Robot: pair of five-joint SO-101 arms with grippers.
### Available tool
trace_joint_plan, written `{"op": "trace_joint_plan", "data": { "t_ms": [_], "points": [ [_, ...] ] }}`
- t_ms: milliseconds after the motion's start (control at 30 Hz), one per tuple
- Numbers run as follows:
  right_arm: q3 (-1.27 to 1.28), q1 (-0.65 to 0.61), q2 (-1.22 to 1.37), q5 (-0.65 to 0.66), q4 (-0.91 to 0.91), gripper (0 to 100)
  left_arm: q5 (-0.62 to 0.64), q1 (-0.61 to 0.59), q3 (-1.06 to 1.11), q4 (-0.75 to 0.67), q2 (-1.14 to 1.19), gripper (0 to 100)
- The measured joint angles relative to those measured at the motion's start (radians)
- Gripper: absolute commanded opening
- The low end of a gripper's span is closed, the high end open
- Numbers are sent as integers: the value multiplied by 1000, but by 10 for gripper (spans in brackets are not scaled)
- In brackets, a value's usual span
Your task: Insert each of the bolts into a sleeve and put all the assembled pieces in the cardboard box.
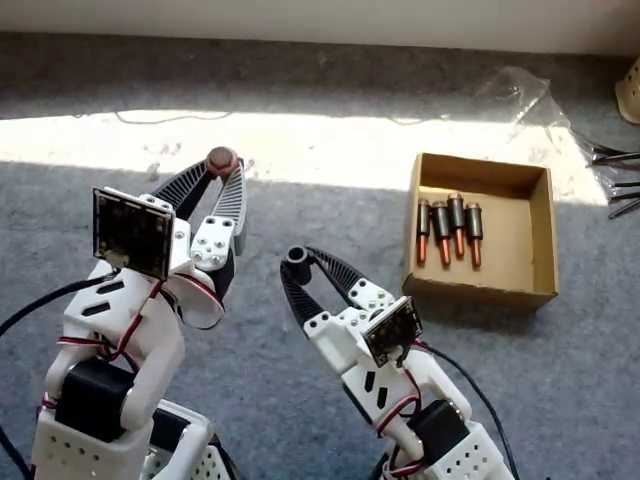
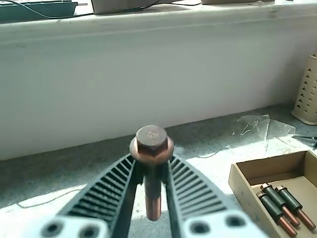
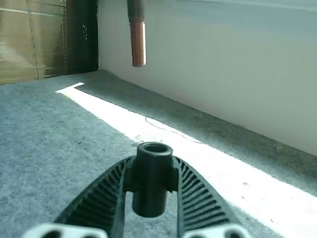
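Between the ribbed black fingers (image 2: 111,191) of the left gripper (image 2: 152,171): one copper-coloured metal bolt with a flanged hexagonal head (image 2: 151,148), clamped on the shank just under the flange, head up, threaded end hanging free below the fingers. Judged rigid, dense for its bulk, smooth-plated and apt to slip or swivel if pinched on the thread; the present hold, high on the shank with the flange seemingly seated on the finger tops, looks the soundest. Right gripper (image 3: 151,173): closed around one short black cylindrical sleeve (image 3: 151,178), upright, open bore uppermost, held about mid-wall. Judged light and stiff, probably plastic or rubber, perhaps slightly yielding; best gripped on the outer wall with the mouth left clear, as it is. Relation: bolt tip higher than the sleeve mouth, apart from it and off to one side, not yet aligned. Beside the right arm: shallow brown cardboard box (image 1: 480,290) holding four assembled pieces (image 1: 448,230), side by side, dark sleeves toward the far wall, copper shanks toward the near wall. Beneath all: grey carpet (image 1: 250,400), with a crumpled clear plastic bag (image 1: 520,90) beyond the box.
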Motion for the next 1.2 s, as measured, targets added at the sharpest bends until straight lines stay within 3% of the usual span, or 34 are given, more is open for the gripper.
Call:
{"op": "trace_joint_plan", "data": {
  "t_ms": [133, 367, 733, 1200],
  "points": [
    [0, 6, 0, 0, 3, 5, 20, 18, 0, -17, -2, 7],
    [0, 9, 0, 0, 32, 5, 232, 74, 0, -17, -3, 6],
    [0, 9, 0, 0, 35, 5, 253, 216, 0, -9, -3, 6],
    [0, 9, 0, 0, 38, 5, 213, 227, 87, -2, -3, 6]
  ]
}}
